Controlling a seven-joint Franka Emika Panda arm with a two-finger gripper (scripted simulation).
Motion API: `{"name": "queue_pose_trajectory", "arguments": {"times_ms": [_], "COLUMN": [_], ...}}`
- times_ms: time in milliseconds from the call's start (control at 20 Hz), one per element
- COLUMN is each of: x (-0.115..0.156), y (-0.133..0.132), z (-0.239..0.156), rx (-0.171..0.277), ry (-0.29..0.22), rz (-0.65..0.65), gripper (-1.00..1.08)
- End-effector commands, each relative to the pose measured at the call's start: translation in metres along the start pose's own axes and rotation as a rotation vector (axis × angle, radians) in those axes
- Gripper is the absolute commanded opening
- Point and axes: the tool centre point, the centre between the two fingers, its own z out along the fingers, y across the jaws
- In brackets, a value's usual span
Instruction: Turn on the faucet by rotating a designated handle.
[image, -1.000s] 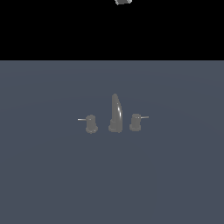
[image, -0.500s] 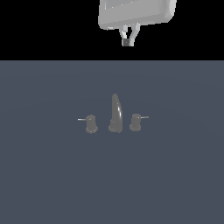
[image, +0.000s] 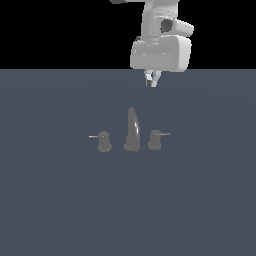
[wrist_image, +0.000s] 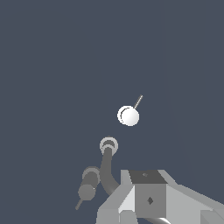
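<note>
The faucet (image: 132, 131) is a small grey set on the flat surface, with a tall curved spout between two stubby knobs. The handle (image: 155, 139) is the knob on the exterior view's right, its thin rod (image: 164, 134) jutting right. My gripper (image: 151, 80) hangs well above it, touching nothing, with its fingers close together and nothing between them. In the wrist view the handle (wrist_image: 129, 116) shows from above as a pale disc with its rod. The spout (wrist_image: 108, 151) and the twin knob (wrist_image: 89, 183) lie below and left of it, and the fingers (wrist_image: 148, 194) fill the lower edge.
The twin knob (image: 104, 142), with its rod pointing to the exterior view's left, stands on the other side of the spout. A plain dark grey-blue floor (image: 60, 200) spreads all around the set.
The arm has come down into the exterior view from the top edge. The hand now hangs lower and nearer to the faucet. The faucet's parts have not moved.
</note>
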Motion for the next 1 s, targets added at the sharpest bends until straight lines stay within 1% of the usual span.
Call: {"name": "queue_pose_trajectory", "arguments": {"times_ms": [0, 300, 550, 750, 950], "x": [0.014, 0.043, 0.062, 0.072, 0.078], "y": [-0.004, -0.008, -0.007, -0.004, -0.002], "z": [0.024, 0.083, 0.126, 0.152, 0.17], "rx": [0.0, -0.002, -0.005, -0.006, -0.007], "ry": [0.004, 0.017, 0.03, 0.039, 0.045], "rz": [0.075, 0.25, 0.371, 0.441, 0.488], "gripper": [-1.0, -1.0, -1.0, -1.0, -1.0]}}
